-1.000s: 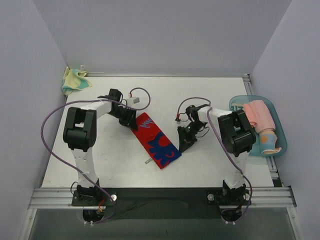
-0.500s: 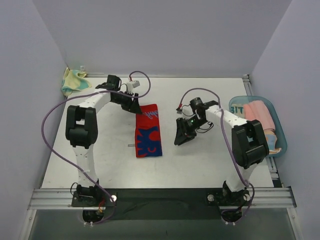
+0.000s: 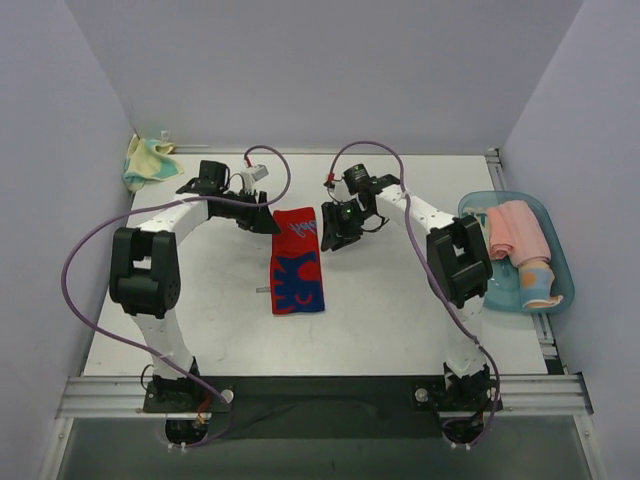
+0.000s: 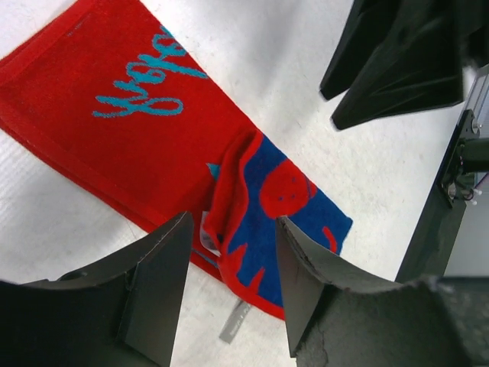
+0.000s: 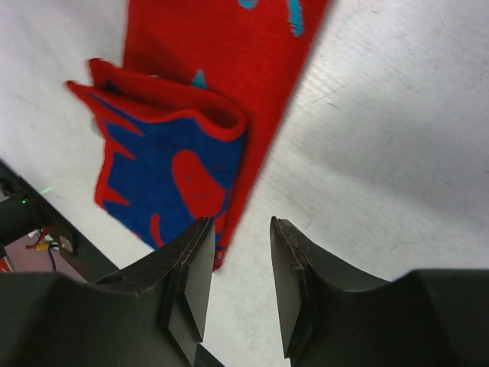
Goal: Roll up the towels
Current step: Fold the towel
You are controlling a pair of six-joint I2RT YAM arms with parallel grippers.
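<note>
Black plastic fingers on the left gripper (image 4: 231,229) are spread apart and nothing is pinched between them; only the cloth below is seen through the gap. Same deal on the right gripper (image 5: 241,225): the jaws are parted a bit less, nothing is held, and bare tabletop is seen between them.

From the top camera, the left gripper is parked over the far-left corner of the red towel (image 3: 298,262) and the right gripper is hung just beside its far-right corner, so the far end of the towel is bracketed by the two. Neither one is actually touching the fabric, tbh.

The red towel is laid out as a long strip near the middle of the white table (image 3: 400,330), running from far to near. The far part is plain red with light blue lettering. The near part is doubled over, so the blue-and-red pattern is shown on top and a soft fold is seen across the strip. No roll is formed yet. A small grey tab (image 3: 262,291) is poking out at its left edge.

The yellow towel (image 3: 147,160) is bunched up in the far-left corner of the table, well apart from both arms. Over on the right edge, a light blue tray (image 3: 563,262) is sat with a pink cloth (image 3: 518,228) and another small bundle in it.
</note>
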